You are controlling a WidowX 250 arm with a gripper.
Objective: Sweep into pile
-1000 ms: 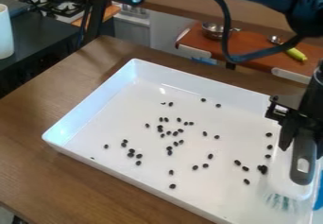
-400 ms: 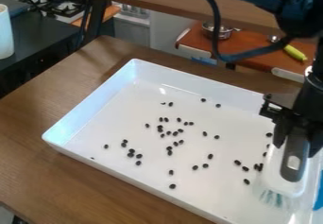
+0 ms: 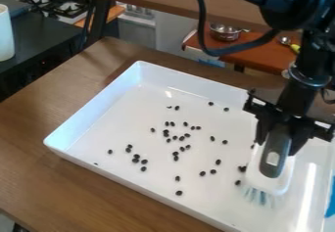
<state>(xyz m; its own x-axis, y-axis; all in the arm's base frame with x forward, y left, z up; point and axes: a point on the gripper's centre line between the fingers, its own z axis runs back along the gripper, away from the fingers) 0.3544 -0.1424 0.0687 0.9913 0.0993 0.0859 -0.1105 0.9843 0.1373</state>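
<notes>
Camera view: brown surface at left, carrying a white tray. Small dark pellets lie scattered over the tray's left and middle floor, loosely clustered in places. Toward the right, the brush is inside the tray, pale bristles down, pellets just beside it. Gripper closed around the brush's grey handle, fingers on either side.
</notes>
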